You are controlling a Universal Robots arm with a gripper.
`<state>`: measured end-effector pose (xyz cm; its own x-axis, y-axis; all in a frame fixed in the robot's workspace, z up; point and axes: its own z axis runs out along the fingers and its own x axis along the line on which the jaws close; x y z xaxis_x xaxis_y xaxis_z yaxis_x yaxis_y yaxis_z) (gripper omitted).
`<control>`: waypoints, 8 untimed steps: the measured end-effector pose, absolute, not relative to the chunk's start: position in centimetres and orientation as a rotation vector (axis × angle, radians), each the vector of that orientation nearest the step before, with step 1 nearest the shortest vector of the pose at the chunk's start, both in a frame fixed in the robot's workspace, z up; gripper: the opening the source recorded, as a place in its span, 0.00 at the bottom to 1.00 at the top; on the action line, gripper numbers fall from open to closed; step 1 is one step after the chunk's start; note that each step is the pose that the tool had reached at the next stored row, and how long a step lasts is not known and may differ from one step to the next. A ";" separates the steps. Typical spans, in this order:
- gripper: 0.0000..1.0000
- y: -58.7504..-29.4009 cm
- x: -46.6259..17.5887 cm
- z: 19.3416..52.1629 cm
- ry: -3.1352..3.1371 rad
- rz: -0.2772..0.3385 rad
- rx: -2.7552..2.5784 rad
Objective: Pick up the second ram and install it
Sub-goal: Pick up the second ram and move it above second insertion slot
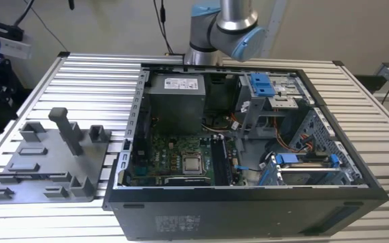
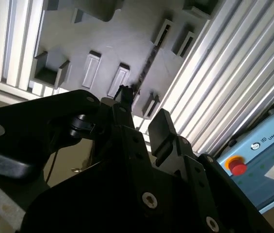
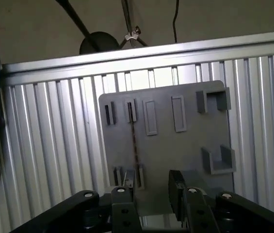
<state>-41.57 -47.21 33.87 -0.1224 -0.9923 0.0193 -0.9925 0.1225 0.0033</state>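
Over the fixture plate (image 3: pixel 187 155): gripper (image 3: pixel 150 187) hangs well above the gray plate and points down at it, seen in both wrist views.
Arm pose: silver-and-blue arm joint (image 1: pixel 225 23) stands behind the far edge of the computer case (image 1: pixel 248 212) in the exterior view.
Jaws: spread apart with nothing between them. Bare plate shows in the gap between the two black fingers (image 3: pixel 176 191).
Task item: second ram (image 3: pixel 133 145), a thin dark strip standing on edge on the plate. Each end sits in a slotted gray holder (image 3: pixel 128 111). It is well apart from the gripper. In the first wrist view one finger lines up with its nearer end.
Case contents: lid off; motherboard (image 1: pixel 174 157), power supply (image 1: pixel 174 101), blue drive latches (image 1: pixel 263 85).
Labels: white sticker (image 1: pixel 181 81) on the power supply; printed patch (image 1: pixel 170 223) on the case's near wall; light-blue box (image 2: pixel 267 150) with lettering and a red button (image 2: pixel 237 167).
Edges: plate lies on the slatted table (image 1: pixel 93 76), just beside the case at the exterior view's left. One side of the plate runs close to the table's edge.
Open room: bare slats lie beyond the plate's far side.
Obstruction: upright gray post (image 1: pixel 66 129), the tallest piece on the plate, well apart from the ram.
Beyond the table: cables (image 3: pixel 175 19) hang against the wall.
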 end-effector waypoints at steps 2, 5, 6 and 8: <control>0.42 -47.2 -41.6 33.7 -2.339 0.016 2.072; 0.42 -47.2 -41.6 33.5 -2.339 0.016 2.072; 0.42 -47.2 -41.6 33.4 -2.339 0.016 2.072; 0.42 -47.2 -41.6 33.1 -2.339 0.016 2.072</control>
